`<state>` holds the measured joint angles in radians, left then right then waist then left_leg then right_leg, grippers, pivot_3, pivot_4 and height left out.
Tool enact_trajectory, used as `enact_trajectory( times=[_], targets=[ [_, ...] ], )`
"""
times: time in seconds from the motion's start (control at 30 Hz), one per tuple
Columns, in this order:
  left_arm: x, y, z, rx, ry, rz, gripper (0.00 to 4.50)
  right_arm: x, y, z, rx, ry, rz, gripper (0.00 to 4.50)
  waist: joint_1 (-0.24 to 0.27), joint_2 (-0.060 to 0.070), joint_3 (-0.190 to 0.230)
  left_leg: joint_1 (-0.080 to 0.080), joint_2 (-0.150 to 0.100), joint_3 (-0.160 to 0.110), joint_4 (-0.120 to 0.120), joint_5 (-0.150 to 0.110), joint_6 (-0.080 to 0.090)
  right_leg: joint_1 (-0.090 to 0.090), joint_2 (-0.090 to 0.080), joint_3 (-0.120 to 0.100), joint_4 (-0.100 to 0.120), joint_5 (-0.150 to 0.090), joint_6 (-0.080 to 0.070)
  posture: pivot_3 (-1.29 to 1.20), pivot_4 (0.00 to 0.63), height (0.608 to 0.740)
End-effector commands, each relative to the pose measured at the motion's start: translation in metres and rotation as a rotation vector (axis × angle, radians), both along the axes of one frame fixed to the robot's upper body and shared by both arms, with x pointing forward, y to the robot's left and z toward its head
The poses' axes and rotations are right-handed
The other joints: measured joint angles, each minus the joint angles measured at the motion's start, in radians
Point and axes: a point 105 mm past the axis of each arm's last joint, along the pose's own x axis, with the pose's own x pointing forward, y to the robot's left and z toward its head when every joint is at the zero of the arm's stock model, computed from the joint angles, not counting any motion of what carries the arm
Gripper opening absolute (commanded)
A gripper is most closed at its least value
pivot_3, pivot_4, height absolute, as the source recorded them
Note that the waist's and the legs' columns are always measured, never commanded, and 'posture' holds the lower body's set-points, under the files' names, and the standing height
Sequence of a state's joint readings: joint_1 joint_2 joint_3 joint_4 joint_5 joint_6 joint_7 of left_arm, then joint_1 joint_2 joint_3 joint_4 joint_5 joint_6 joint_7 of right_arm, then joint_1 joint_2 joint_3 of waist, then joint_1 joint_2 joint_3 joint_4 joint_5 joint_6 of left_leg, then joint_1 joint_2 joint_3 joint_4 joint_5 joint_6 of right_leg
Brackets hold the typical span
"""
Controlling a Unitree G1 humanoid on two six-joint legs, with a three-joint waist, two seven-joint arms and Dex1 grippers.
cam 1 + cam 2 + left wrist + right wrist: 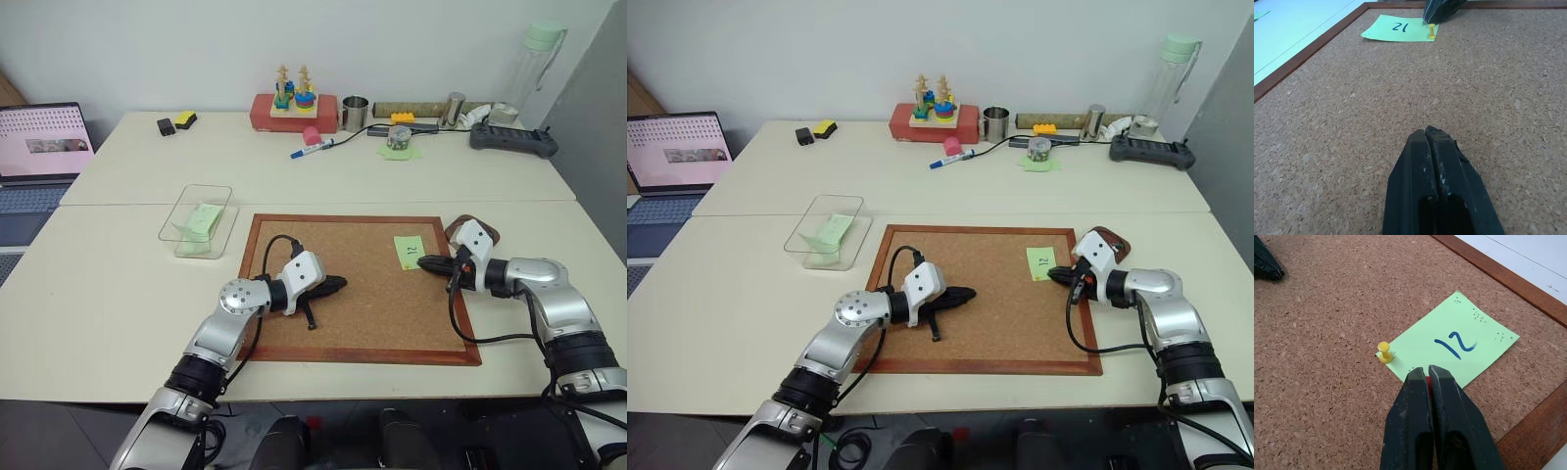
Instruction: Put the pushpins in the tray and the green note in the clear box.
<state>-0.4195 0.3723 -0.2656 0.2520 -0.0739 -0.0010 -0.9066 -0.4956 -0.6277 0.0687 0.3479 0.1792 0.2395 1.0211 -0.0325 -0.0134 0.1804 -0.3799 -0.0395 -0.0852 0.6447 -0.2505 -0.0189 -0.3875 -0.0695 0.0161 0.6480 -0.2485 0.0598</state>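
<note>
Your left gripper is hovering low over the cork board, fingers pressed together with nothing between them, well apart from the note.

Your right gripper is sitting at the near edge of the green note, fingers closed. A sliver of red is showing between the tips, so my read is you're clamping a red pushpin there; too little is showing to be sure.

A yellow pushpin is standing at the note's corner, pinning it to the board.

The tray is lying just beyond your right wrist, off the board's right edge. The clear box is sitting on the surface left of the board, with a blank pale-green slip inside.

Risks from here:
- You're gripping by very little. Pulling at an angle could slip the pin out and drop it on the board.
- If the fingers are also pinching paper, lifting could tear the note against the yellow pin.
- The tray is close behind the wrist, so swinging back could knock it.
</note>
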Motion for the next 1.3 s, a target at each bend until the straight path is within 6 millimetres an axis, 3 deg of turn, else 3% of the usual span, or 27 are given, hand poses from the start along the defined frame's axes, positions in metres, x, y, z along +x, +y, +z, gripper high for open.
enact_trajectory(
  times=[0.03,0.37,0.53,0.63,0.73,1.0,1.03,1.07,1.3],
  targets=[
    [-0.003,0.011,-0.017,0.044,0.059,0.026,0.0,-0.001,0.003,0.031,0.061,-0.076,0.023,0.02,0.0,0.0,0.0,0.0,0.0,0.0,0.0,0.0,0.0,0.0,0.0,0.0,0.0,0.0,0.0,0.0,0.15,0.74],
    [-0.003,0.011,-0.016,0.045,0.062,0.027,0.0,-0.003,-0.008,0.066,0.211,-0.096,-0.063,0.02,0.0,0.0,0.0,0.0,0.0,0.0,0.0,0.0,0.0,0.0,0.0,0.0,0.0,0.0,0.0,0.0,0.15,0.74],
    [-0.003,0.009,-0.016,0.041,0.062,0.024,0.0,0.009,-0.037,0.069,0.187,-0.119,-0.221,0.02,0.0,0.0,0.0,0.0,0.0,0.0,0.0,0.0,0.0,0.0,0.0,0.0,0.0,0.0,0.0,0.0,0.15,0.74],
    [-0.003,0.009,-0.015,0.041,0.062,0.021,0.0,0.024,-0.068,0.062,0.112,-0.135,-0.408,0.02,0.0,0.0,0.0,0.0,0.0,0.0,0.0,0.0,0.0,0.0,0.0,0.0,0.0,0.0,0.0,0.0,0.15,0.74],
    [-0.002,0.009,-0.015,0.041,0.062,0.02,0.0,0.032,-0.082,0.053,0.057,-0.138,-0.498,0.02,0.001,0.0,0.0,0.0,0.0,0.001,0.0,0.0,0.0,0.0,0.0,0.0,0.0,0.0,0.0,0.0,0.15,0.74],
    [-0.003,0.007,-0.015,0.039,0.063,0.016,0.0,0.044,-0.09,0.038,0.029,-0.123,-0.555,0.02,0.0,0.0,0.0,0.0,0.0,0.003,0.0,0.0,0.0,0.0,0.0,0.001,0.0,0.0,0.0,0.0,0.15,0.74],
    [-0.003,0.007,-0.015,0.039,0.062,0.017,0.0,0.045,-0.091,0.039,0.028,-0.125,-0.559,0.44,0.0,0.0,0.0,0.0,0.0,0.003,0.0,0.0,0.0,0.0,0.0,0.0,0.0,0.0,0.0,0.0,0.15,0.74],
    [-0.003,0.007,-0.015,0.038,0.062,0.018,0.0,0.046,-0.091,0.04,0.032,-0.126,-0.561,0.5,0.0,0.0,0.0,0.0,0.0,0.003,0.0,0.0,0.0,0.0,0.0,0.0,0.0,0.0,0.0,0.0,0.15,0.74],
    [-0.003,0.007,-0.015,0.036,0.063,0.022,0.0,0.046,-0.085,0.053,0.111,-0.139,-0.535,2.0,0.0,0.0,0.0,0.0,0.0,0.003,0.0,0.0,0.0,0.0,0.0,0.0,0.0,0.0,0.0,0.0,0.15,0.74]
  ],
)
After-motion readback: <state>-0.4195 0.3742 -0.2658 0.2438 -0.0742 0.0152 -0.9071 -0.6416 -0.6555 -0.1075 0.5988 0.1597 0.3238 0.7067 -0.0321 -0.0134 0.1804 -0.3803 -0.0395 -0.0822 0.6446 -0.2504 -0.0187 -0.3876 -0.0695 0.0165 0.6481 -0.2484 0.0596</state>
